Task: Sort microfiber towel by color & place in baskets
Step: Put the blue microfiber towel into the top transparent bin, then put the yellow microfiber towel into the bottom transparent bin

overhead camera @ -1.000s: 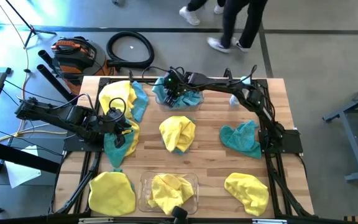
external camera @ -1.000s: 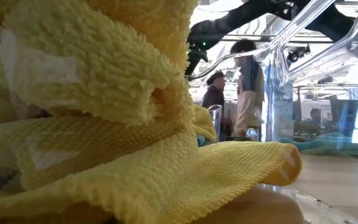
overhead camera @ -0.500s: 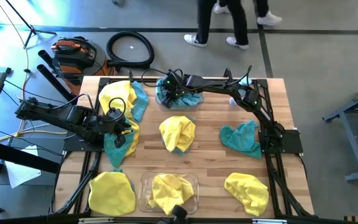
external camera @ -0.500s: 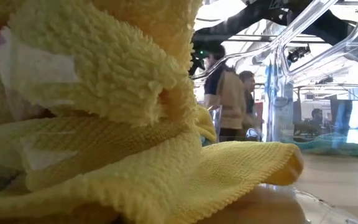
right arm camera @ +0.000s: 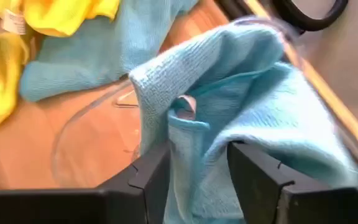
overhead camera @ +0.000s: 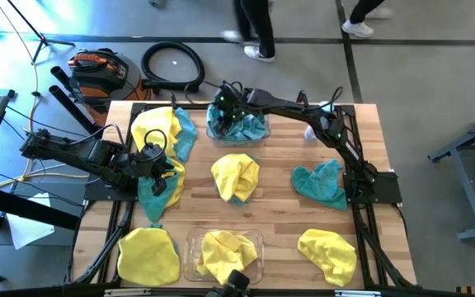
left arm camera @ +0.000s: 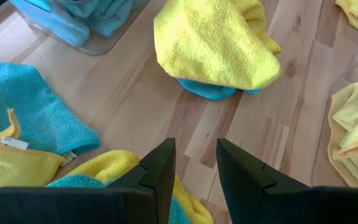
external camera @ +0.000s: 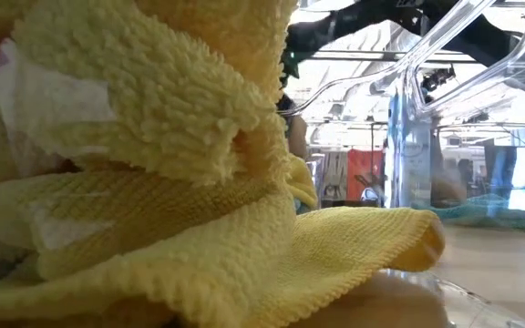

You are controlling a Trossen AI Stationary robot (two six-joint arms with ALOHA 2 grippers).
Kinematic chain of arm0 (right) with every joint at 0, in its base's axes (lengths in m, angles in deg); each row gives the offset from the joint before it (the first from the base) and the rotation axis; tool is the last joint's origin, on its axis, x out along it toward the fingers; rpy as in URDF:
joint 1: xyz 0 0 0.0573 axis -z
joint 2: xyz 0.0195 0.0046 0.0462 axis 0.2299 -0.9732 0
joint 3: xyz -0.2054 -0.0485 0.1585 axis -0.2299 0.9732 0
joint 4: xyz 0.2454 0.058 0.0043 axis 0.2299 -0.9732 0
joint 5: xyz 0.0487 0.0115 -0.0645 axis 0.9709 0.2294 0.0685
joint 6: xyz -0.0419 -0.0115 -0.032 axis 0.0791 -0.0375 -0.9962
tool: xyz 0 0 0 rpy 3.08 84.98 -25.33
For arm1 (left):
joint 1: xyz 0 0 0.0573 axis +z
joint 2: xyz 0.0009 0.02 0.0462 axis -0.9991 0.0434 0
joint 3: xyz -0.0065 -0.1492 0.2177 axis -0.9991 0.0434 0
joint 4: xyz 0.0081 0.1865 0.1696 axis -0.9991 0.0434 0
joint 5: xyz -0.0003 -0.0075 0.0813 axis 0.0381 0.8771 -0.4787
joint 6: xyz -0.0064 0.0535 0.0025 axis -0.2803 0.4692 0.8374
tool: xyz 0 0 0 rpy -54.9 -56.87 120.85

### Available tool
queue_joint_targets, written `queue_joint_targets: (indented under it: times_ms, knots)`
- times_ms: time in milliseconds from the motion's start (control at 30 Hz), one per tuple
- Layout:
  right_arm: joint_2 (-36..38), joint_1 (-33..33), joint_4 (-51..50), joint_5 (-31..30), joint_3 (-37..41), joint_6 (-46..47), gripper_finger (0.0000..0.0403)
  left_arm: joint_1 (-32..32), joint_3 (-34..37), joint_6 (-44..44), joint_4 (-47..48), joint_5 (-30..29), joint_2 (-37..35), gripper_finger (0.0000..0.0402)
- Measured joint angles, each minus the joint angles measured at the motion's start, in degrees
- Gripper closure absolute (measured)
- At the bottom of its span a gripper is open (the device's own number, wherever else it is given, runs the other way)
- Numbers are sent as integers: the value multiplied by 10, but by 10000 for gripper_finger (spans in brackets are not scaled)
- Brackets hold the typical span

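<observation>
- Since a second ago, from above, the right gripper (overhead camera: 225, 106) has lifted off the soft teal-blue microfiber towel (overhead camera: 239, 126), dropped in the far clear plastic basket (overhead camera: 262, 139)
- Right wrist: jaws parted, limp cloth draped between; pinch a raised fold
- Left wrist: left gripper (left arm camera: 194, 163) half open, empty, hovering

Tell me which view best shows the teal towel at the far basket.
The right wrist view: the teal towel fills it, draped over the basket between the open right gripper fingers. The high view shows it small under the arm; the left wrist view catches a corner; the low view is blocked by yellow cloth.
</observation>
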Motion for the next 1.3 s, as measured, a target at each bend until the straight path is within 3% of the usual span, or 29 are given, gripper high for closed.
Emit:
queue_joint_targets:
  times_ms: [200, 433, 533, 700, 1000, 1133, 1300]
  knots:
    - [1, -3, -143, -32, -93, 5, 245, 0, 0, 0, 0, 0, 0, 296]
    - [8, -32, -250, -37, -70, 16, 271, 0, 0, 0, 0, 6, 0, 296]
    - [46, -54, -224, -56, -10, 41, 280, 0, 0, 0, 1, 16, 0, 296]
    - [174, -91, -140, -119, 149, 106, 289, -1, 0, 5, 2, 32, 0, 296]
    - [442, -215, -3, -187, 474, 349, 290, -1, 0, -6, 1, 33, 1, 296]
    - [526, -298, 44, -258, 566, 462, 290, -1, 0, -23, 1, 33, 0, 296]
    - [573, -380, 32, -311, 629, 571, 290, 0, 0, -45, 0, 0, 3, 295]
